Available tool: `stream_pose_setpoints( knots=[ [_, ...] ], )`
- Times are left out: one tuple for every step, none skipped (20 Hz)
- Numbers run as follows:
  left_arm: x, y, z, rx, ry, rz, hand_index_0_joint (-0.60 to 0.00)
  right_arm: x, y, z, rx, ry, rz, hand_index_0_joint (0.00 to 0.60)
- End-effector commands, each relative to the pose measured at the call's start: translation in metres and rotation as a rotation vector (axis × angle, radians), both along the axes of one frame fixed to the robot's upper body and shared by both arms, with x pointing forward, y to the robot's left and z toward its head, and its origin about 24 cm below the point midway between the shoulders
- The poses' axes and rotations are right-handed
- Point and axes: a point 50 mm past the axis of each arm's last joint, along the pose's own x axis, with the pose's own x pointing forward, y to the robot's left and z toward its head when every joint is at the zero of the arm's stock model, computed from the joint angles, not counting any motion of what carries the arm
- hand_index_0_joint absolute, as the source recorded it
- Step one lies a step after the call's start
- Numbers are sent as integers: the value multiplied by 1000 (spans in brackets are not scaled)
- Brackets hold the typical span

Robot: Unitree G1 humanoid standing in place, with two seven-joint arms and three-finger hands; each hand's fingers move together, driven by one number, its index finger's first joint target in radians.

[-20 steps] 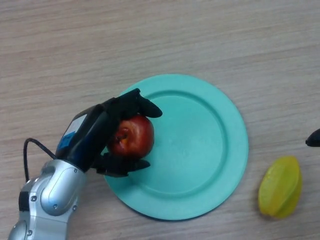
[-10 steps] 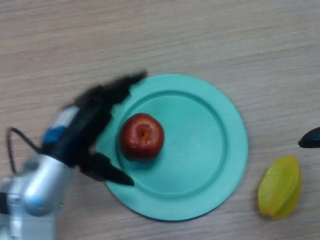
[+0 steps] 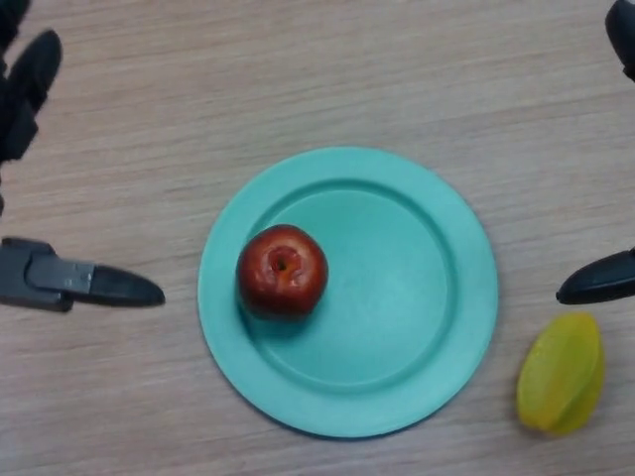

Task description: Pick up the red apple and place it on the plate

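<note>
The red apple (image 3: 283, 271) sits upright on the left part of the teal plate (image 3: 427, 297), stem dimple up. My left hand (image 3: 60, 281) is at the view's left edge, well clear of the plate, with its fingers straight and spread and holding nothing. My right hand (image 3: 600, 283) shows only as dark fingertips at the right edge, apart from the plate.
A yellow starfruit (image 3: 562, 373) lies on the wooden table (image 3: 298, 79) to the right of the plate, near the front right corner, just below my right hand's fingertip.
My left hand let go of the apple, opened and drew back to the left edge. The apple stays on the plate. My right hand came further into view.
</note>
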Motion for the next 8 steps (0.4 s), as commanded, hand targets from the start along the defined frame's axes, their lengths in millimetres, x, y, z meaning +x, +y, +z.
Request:
stream_pose_setpoints(
  knots=[
    [-17,1,22,45,-220,33,0,-14,-5,24,-20,-193,-64,0],
    [-20,1,21,42,-228,34,0,-14,-4,22,-18,-187,-58,0],
    [-22,1,21,39,-232,36,0,-15,-3,21,-17,-178,-52,0],
    [-24,0,21,31,-237,37,0,-14,-3,21,-16,-168,-45,0],
    [-25,0,22,32,-241,38,0,-14,-3,21,-17,-168,-44,0],
    [-26,-1,24,38,-250,38,0,-14,-2,22,-25,-171,-44,0],
    [-27,-1,25,43,-255,37,0,-14,-1,22,-27,-171,-43,0],
    [-28,-1,26,43,-265,37,0,-14,0,22,-27,-170,-38,0]
  ],
)
